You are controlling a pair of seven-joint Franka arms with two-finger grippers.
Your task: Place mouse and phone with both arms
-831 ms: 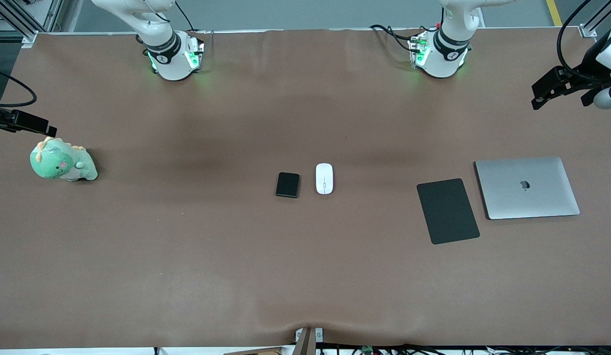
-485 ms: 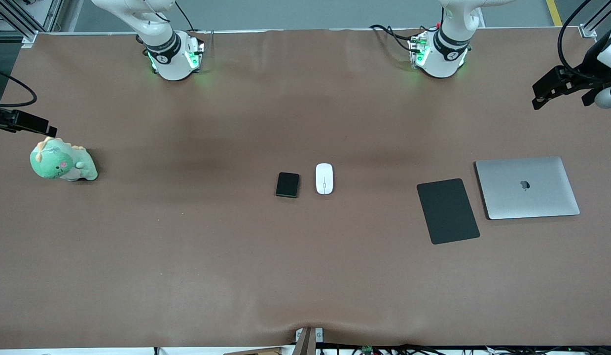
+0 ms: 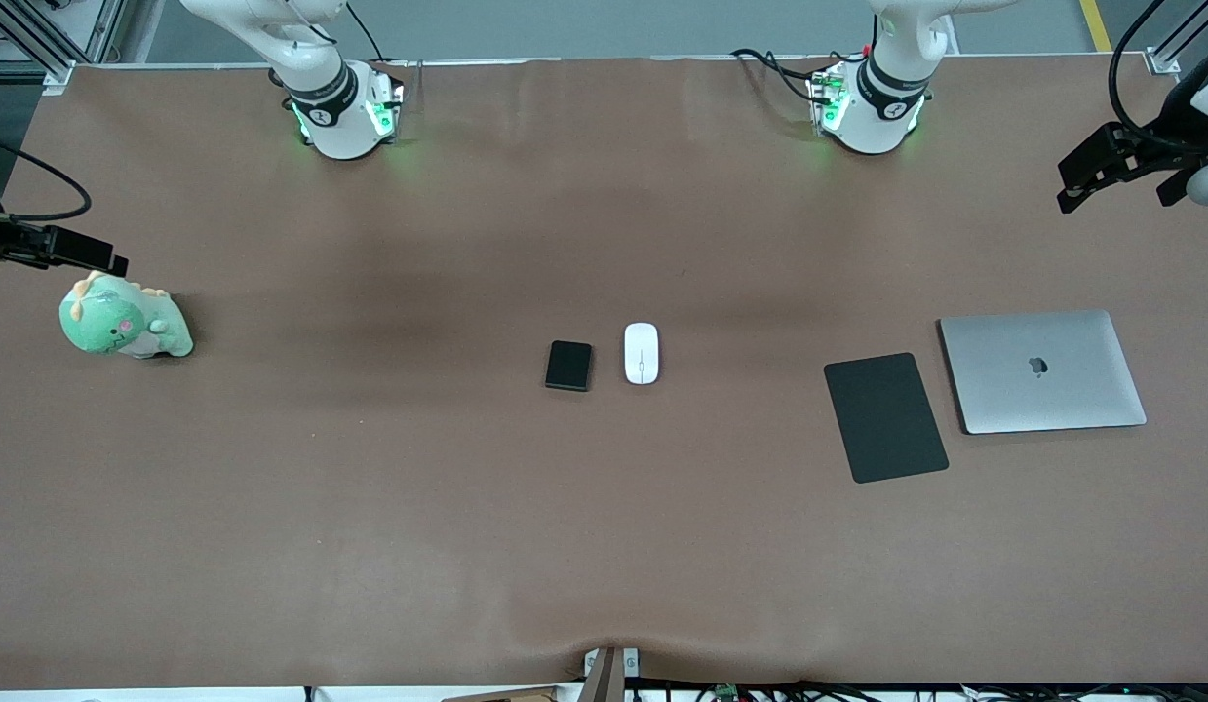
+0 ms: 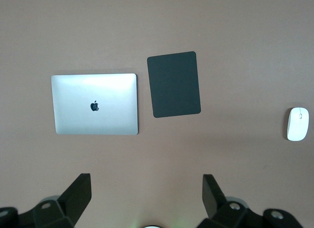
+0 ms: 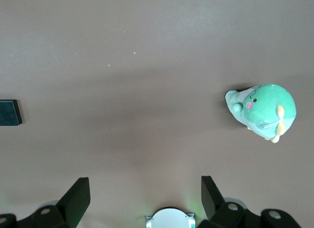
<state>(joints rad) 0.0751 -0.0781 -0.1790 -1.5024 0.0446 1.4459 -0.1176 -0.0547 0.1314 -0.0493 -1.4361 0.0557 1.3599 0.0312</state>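
Note:
The white mouse [image 3: 642, 353] and the small black phone [image 3: 569, 366] lie side by side in the middle of the table, the phone toward the right arm's end. My left gripper [image 3: 1115, 174] hangs open and empty high over the left arm's end of the table; its wrist view [image 4: 145, 189] shows the mouse [image 4: 297, 124] at the picture's edge. My right gripper [image 3: 65, 251] hangs open and empty over the right arm's end, above the plush toy; its wrist view [image 5: 144, 191] shows part of the phone [image 5: 10, 112] at the picture's edge.
A large flat black mat [image 3: 885, 417] and a closed silver laptop [image 3: 1041, 370] lie toward the left arm's end, also in the left wrist view [image 4: 174, 84] [image 4: 94, 104]. A green plush dinosaur [image 3: 124, 319] sits toward the right arm's end [image 5: 262, 111].
Both grippers have shifted slightly: the left one upward, the right one a little toward the table's middle. The mouse and phone have not moved.

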